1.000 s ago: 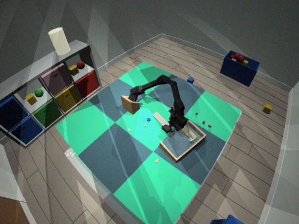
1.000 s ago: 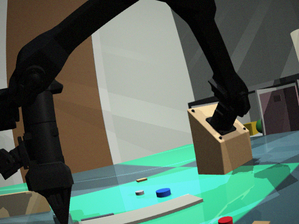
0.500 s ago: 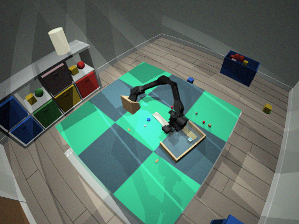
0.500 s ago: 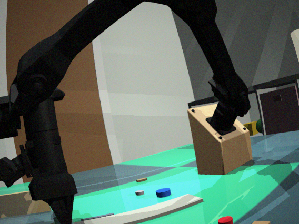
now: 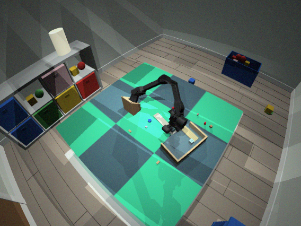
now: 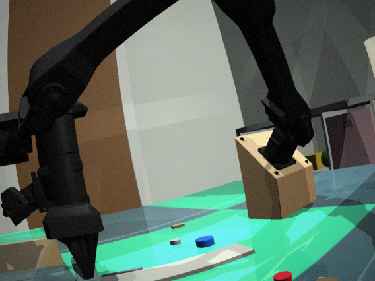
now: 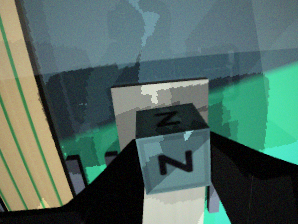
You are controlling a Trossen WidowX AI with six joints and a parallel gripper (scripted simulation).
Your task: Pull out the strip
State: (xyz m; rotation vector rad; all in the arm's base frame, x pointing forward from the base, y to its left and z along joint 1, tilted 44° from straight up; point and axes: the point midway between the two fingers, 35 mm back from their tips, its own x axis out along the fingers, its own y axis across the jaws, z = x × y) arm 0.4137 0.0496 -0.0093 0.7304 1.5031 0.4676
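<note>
The labelled cube (image 6: 78, 270) (image 7: 173, 162), pale blue with a dark N- or Z-like letter, is between the fingers of my gripper (image 6: 88, 274) (image 7: 169, 141), which is shut on it. In the wrist view it is seen over the plain pale strip (image 5: 160, 119) (image 6: 228, 256) (image 7: 197, 96); whether it touches that strip I cannot tell. The strip runs from beneath the gripper toward the arm's base. A yellowish strip (image 5: 188, 132) with green lines shows at the left in the wrist view (image 7: 25, 105). Another pale cube (image 5: 191, 140) is at its far end.
A low wooden-walled tray (image 5: 192, 149) (image 6: 33, 254) surrounds the far end of the yellowish strip. Short dark rails (image 7: 76, 171) flank the strips. A blue disc (image 5: 149, 120) (image 6: 204, 241) and a small white disc (image 5: 145, 127) (image 6: 175, 241) lie beside the pale strip.
</note>
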